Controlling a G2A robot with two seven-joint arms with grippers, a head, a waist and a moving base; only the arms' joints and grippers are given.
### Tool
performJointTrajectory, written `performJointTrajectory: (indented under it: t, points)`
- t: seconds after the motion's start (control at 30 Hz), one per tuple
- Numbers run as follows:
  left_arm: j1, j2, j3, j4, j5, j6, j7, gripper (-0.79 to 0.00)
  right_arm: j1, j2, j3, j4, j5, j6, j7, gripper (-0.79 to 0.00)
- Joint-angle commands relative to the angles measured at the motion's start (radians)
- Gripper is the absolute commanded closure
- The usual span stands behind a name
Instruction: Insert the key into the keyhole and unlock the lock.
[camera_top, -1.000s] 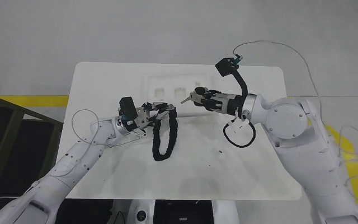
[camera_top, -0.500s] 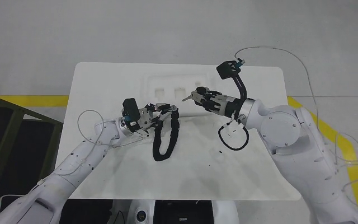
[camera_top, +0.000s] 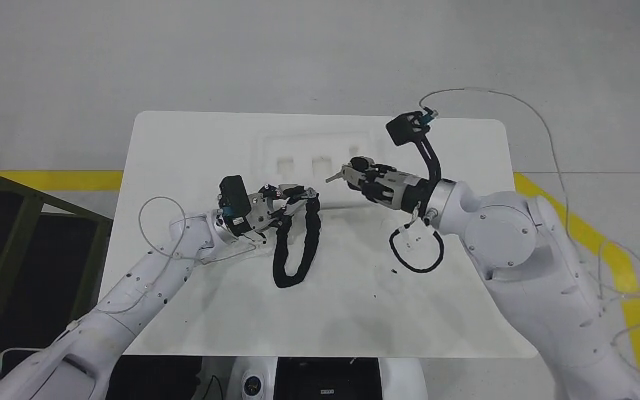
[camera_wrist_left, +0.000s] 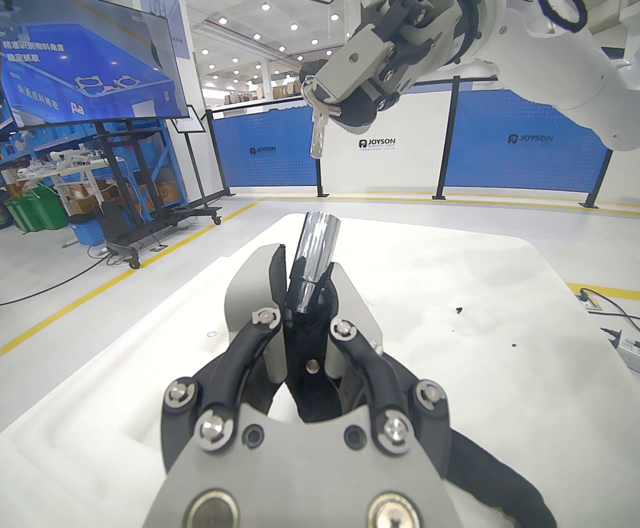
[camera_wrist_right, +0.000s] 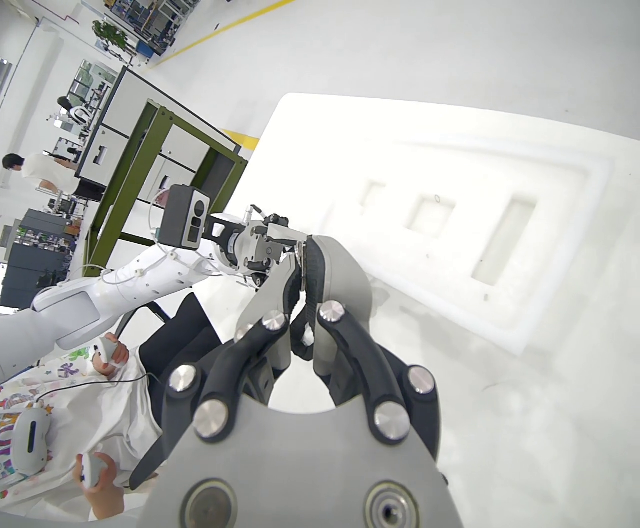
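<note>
- Two left fingers (camera_wrist_left: 248, 287) were closed narrowly on the lock (camera_wrist_left: 316, 255). They pinched its black sleeve just behind the chrome cylinder, which stood out past the fingertips, tilted upward.
- Two right fingers (camera_wrist_right: 280, 295) were pinched tight on the head of the key (camera_wrist_left: 317, 134). Its blade stuck out past the fingertips and pointed down toward the cylinder's open end.
- Key and cylinder were apart, with a clear gap between blade tip and cylinder mouth; the key was not yet in the keyhole.
- Seen from the top view, the left fingers sat at the front edge of the foam tray (camera_top: 268, 150), near its middle.
- The right fingers hung over the right part of the foam tray, with the key's tip above the tray's front middle.
- The rest of the lock, a black sleeved loop, ran from the left fingers away from the foam tray's front edge toward the robot, over the desk (camera_top: 460, 300).
- The foam tray was white, with three rectangular recesses in a row along its length.
- A few dark specks (camera_wrist_left: 459, 310) dotted the desk in front of the foam tray, on the robot's side.
</note>
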Motion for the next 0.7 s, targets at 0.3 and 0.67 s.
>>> performJointTrajectory:
  t: [0.3, 0.67]
  points:
    - [0.043, -0.004, -0.022, 0.024, 0.131, 0.067, 0.257, 0.0, 0.003, 0.003, -0.028, -0.119, -0.11, 0.078, 0.084, 0.0]
    - [0.024, -0.035, 0.004, 0.074, 0.19, 0.087, 0.376, 0.0, -0.004, -0.007, -0.089, -0.19, -0.145, 0.122, 0.084, 0.0]
